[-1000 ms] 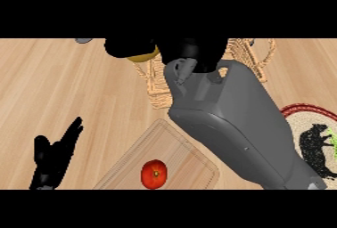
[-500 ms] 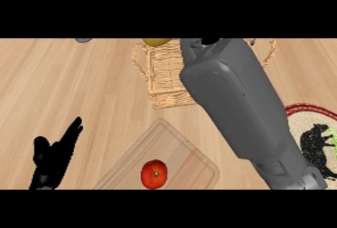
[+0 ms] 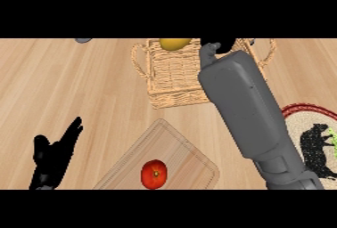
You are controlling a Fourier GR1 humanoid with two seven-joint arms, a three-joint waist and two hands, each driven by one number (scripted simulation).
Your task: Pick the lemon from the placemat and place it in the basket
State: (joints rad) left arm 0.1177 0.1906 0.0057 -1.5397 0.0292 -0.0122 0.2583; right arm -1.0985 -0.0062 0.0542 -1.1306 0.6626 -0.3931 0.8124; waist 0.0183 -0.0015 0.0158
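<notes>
Counter (image 3: pixel 79 89): lemon (image 3: pixel 174 43) cut off over basket (image 3: pixel 174 82).

The right forearm (image 3: pixel 250 116) extends over the wicker basket (image 3: pixel 174 82). The lemon (image 3: pixel 174 43) is held above it, at the far end. The right hand (image 3: pixel 217 45) is mostly hidden. The left hand (image 3: pixel 54 158) rests open, lower left. A tomato (image 3: pixel 154 174) sits on the cutting board (image 3: pixel 178 151).
</notes>
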